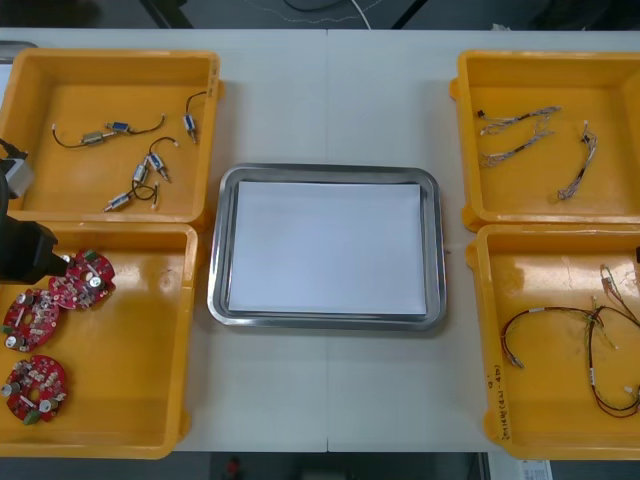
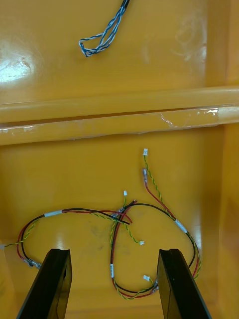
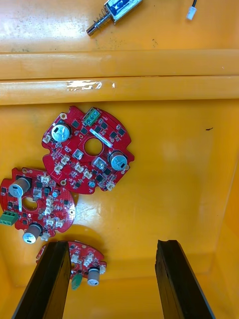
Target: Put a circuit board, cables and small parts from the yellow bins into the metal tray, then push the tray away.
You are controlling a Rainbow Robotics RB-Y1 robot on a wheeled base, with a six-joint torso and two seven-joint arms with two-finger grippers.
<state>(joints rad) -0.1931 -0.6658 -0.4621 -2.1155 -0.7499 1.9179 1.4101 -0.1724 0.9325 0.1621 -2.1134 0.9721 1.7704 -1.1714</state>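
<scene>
Fig.: L gripper (image 3: 112,244), fingers (image 3: 50,284) wide, empty, over near-left bin (image 3: 179,174): straddle one circuit board (image 3: 87,149) only; R gripper (image 2: 114,251) open, empty, over cables (image 2: 79,210)

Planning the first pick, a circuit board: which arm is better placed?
Left. The left gripper hangs open over the red circuit boards; the right gripper, open, is over red and yellow cables instead.

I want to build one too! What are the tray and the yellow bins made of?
The tray looks like metal: its rim is shiny, grey and mirror-like; the white inside may be paper. The yellow bins look like glossy moulded plastic, with glare on their walls.
</scene>
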